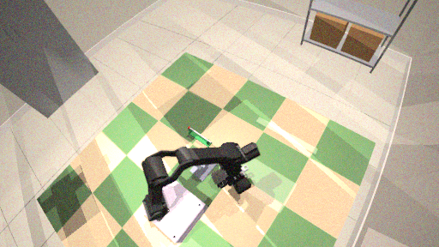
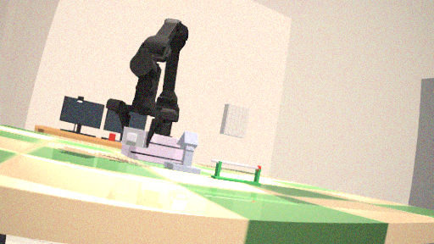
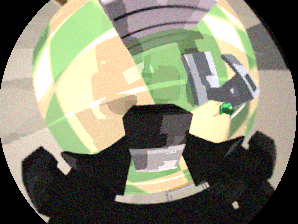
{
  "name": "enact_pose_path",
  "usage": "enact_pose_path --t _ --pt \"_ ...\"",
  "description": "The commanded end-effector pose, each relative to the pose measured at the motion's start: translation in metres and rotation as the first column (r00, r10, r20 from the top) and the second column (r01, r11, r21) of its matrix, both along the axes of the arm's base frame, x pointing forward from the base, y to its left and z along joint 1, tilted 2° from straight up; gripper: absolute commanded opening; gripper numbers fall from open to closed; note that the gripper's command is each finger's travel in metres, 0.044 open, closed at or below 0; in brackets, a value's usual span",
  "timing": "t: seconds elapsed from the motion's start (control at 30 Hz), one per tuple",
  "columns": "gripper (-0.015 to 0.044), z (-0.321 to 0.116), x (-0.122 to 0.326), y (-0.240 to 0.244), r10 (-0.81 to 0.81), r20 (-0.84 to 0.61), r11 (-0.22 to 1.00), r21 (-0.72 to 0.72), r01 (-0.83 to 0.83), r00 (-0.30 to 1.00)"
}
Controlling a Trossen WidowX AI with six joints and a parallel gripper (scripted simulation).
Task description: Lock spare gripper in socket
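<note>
My gripper [image 1: 231, 179] [image 3: 153, 131] is shut on the spare gripper [image 3: 157, 122], a dark block with a pale grey part. Its pale part [image 2: 132, 136] shows in the exterior view. It is held above the table, beside the mount and apart from it in the wrist view. The mount [image 1: 201, 171] [image 2: 188, 154] [image 3: 199, 80] is a blue-grey stand; its socket is partly hidden by the arm in the top view. The lock pin [image 1: 189, 128] [image 2: 237, 164], white with a red head, lies across the green cradle [image 1: 198, 138] [image 2: 237, 180], out of the socket.
The arm stands on a pale pink base box [image 1: 182, 214] [image 2: 158, 152] close to the mount. The green cradle stands on the other side of the mount from the base. A shelf [image 1: 351, 19] stands on the floor far off.
</note>
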State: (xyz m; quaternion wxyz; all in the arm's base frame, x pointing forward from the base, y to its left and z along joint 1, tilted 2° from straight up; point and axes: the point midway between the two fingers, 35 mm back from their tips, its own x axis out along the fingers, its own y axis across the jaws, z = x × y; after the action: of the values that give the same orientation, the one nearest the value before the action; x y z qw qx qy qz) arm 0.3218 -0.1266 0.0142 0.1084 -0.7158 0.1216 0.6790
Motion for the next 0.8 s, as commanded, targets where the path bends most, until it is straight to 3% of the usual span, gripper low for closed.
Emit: enact_pose_path --t 0.0,0.3,0.77 --pt "0.0000 0.002 0.001 0.000 -0.022 0.011 1.000 -0.004 0.022 1.000" --pt "0.0000 -0.029 0.001 -0.001 -0.022 0.010 1.000 -0.004 0.022 1.000" --pt "0.0000 -0.041 0.002 -0.001 -0.022 0.010 1.000 -0.004 0.022 1.000"
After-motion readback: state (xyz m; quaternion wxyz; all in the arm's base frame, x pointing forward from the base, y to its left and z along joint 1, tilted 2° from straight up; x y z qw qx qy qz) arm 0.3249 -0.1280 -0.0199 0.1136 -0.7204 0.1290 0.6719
